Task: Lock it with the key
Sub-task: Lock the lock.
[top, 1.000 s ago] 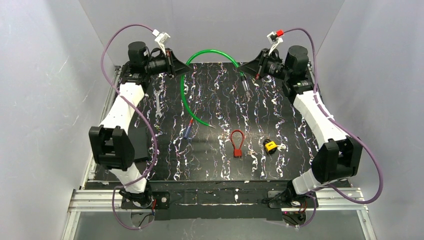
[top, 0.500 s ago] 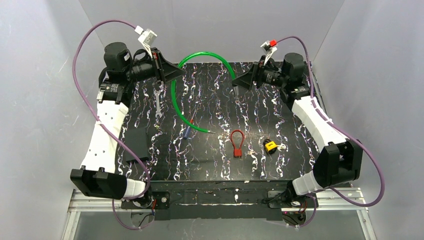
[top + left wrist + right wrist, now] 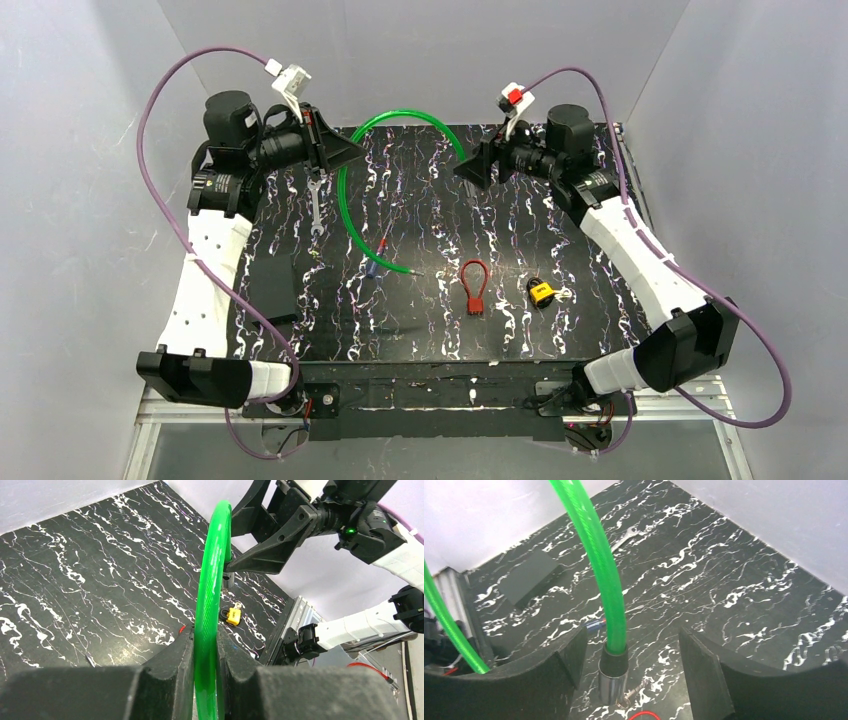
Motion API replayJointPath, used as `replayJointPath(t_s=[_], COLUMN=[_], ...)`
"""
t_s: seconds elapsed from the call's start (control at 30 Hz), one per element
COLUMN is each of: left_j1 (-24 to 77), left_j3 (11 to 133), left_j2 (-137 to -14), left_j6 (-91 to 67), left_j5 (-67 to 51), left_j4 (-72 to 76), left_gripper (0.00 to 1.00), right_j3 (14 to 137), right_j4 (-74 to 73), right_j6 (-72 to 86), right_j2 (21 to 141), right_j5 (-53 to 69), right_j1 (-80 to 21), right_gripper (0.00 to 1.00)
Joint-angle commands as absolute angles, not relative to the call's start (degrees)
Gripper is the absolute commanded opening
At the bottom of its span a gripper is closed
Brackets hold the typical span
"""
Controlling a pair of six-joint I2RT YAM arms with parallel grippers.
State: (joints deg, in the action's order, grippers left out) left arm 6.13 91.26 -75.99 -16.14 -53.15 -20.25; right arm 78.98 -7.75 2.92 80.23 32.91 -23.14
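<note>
The lock, a small yellow padlock with a dark shackle, lies on the black marbled mat at the front right. The tiny silvery key rests against its right side. Both grippers hang over the mat's far edge, well away from them. My left gripper is shut on a green cable. My right gripper is open, and the cable's metal end hangs between its spread fingers. The left wrist view shows the lock beyond the cable.
A red loop-shaped piece lies left of the lock. A blue-handled screwdriver and a silver spanner lie on the left half. A dark flat block sits near the left edge. Grey walls enclose the table.
My right gripper has opened around the cable's metal end and shifted left. The left arm has swung outward and stretched, carrying the cable left. Lock and key have not moved.
</note>
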Motion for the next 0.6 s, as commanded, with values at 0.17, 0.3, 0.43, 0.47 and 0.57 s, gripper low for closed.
replayJointPath(t_s=[0.17,0.3,0.43,0.47,0.57], left_j1=[7.4,7.6,7.6,7.6,7.7], left_j3=[90.3,90.6,90.7,90.7,90.4], left_j2=[-72.5,-72.6,-72.4,-72.4,-72.3], left_j6=[-16.0,-16.9,-17.0,-17.0,-17.0], left_j5=[-50.3,-50.0,-49.7,-49.7,-49.7], left_j4=[-20.7,-20.6,-20.5,-20.5,-20.5], left_gripper=[0.00,0.00,0.00,0.00,0.00], right_j3=[86.1,87.3,87.6,87.6,88.0], right_j4=[-13.7,-14.2,-14.1,-14.1,-14.2], right_j6=[-5.3,-5.6,-5.4,-5.2,-5.1], right_j2=[81.2,82.1,82.5,82.6,83.0], right_j5=[18.3,13.9,11.8,11.8,12.1], right_j1=[-29.8,-30.7,-30.8,-30.8,-30.9], right_gripper=[0.66,0.55,0.48,0.47,0.48])
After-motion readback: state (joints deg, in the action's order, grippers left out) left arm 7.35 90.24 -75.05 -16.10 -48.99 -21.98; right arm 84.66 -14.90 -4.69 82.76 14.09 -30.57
